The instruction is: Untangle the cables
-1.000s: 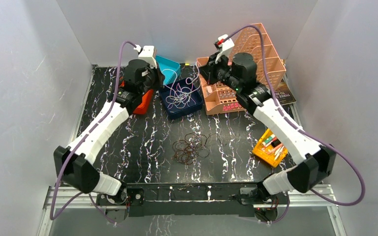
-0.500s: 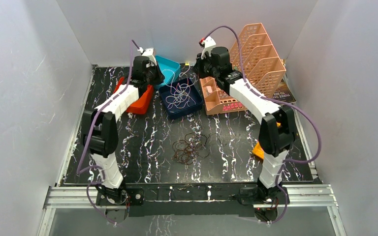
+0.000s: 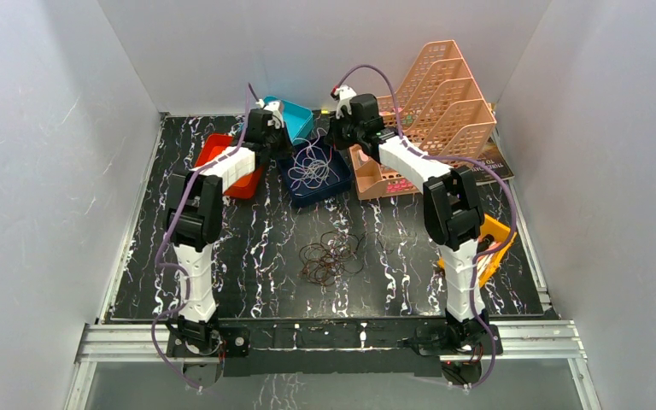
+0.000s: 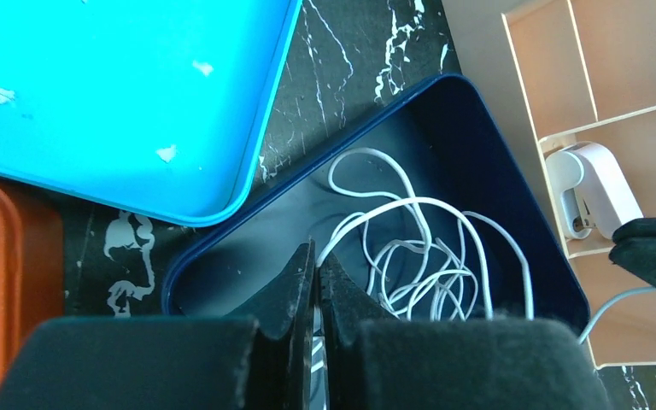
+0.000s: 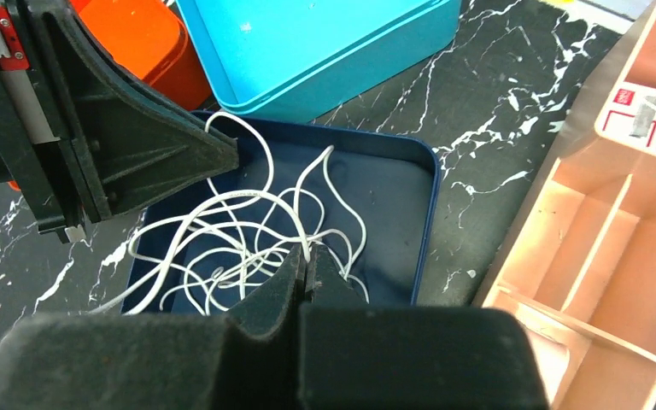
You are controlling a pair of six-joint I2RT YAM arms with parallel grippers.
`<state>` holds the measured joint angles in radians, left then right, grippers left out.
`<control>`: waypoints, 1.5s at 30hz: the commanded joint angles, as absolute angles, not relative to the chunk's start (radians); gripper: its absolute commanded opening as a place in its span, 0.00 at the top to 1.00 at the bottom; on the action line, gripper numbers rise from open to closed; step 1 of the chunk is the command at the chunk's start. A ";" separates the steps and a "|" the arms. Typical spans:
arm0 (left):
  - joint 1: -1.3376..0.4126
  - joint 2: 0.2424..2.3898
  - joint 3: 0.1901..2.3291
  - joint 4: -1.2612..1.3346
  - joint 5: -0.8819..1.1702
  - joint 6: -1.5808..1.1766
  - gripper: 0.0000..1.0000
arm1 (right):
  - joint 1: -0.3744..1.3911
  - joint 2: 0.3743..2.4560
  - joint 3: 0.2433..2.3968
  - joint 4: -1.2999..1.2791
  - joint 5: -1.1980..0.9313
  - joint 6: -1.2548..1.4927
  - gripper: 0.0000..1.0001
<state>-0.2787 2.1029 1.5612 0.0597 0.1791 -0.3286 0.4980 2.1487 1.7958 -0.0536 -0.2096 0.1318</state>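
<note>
Whitish cables (image 3: 312,166): a loose tangle of crossing loops inside the navy tray, at the far middle of the bench.
Room: plain pale walls (image 3: 51,171) close in the left, far and right sides.
Bench (image 3: 248,248): black marble pattern with white veins; a metal rail (image 3: 333,342) runs along the near edge, where both arm bases sit.
Red tray (image 3: 222,154): far left, partly hidden under the left arm.
Left fingers (image 4: 311,269): pressed together, tip over the left side of the navy tray; a white strand runs just beside the tip, and I cannot tell whether it is caught.
Teal bin (image 3: 297,115): just beyond the navy tray, between the two wrists.
Navy tray (image 3: 318,202): shallow, dark blue, set between the red tray and the peach organiser.
Brown cables (image 3: 331,256): a second tangle, lying on the bare bench in the middle, well apart from the tray on its near side.
Right fingers (image 5: 305,265): pressed together, tip held up above the whitish loops; whether a strand is pinched cannot be told.
Peach organiser (image 3: 444,94): far right, just beside the navy tray, with stepped slatted tiers.
Yellow bin (image 3: 500,235): right side, mostly hidden behind the right arm.
</note>
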 commanded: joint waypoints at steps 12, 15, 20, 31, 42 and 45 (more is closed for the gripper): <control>-0.280 1.928 1.553 -0.044 0.176 -0.301 0.52 | 0.499 2.137 1.808 -0.055 -0.124 0.120 1.00; -0.279 1.869 1.517 -0.062 0.123 -0.293 0.48 | 0.500 2.131 1.810 -0.073 -0.093 0.115 1.00; -0.278 1.733 1.409 -0.047 -0.004 -0.265 0.42 | 0.520 2.137 1.826 -0.099 -0.067 0.077 0.99; -0.278 1.563 1.217 0.063 -0.257 -0.180 0.38 | 0.605 2.277 1.972 -0.205 0.033 -0.023 0.97; -0.278 1.582 1.218 0.068 -0.241 -0.187 0.38 | 0.616 2.305 1.992 -0.193 0.039 -0.047 0.84; -0.277 1.583 1.219 0.067 -0.237 -0.186 0.37 | 0.616 2.253 1.960 -0.180 0.036 -0.047 0.73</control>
<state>-0.2787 1.6196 1.2140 0.0502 -0.2253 -0.1970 0.6209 2.3608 1.9720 -0.2333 0.0273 -0.0330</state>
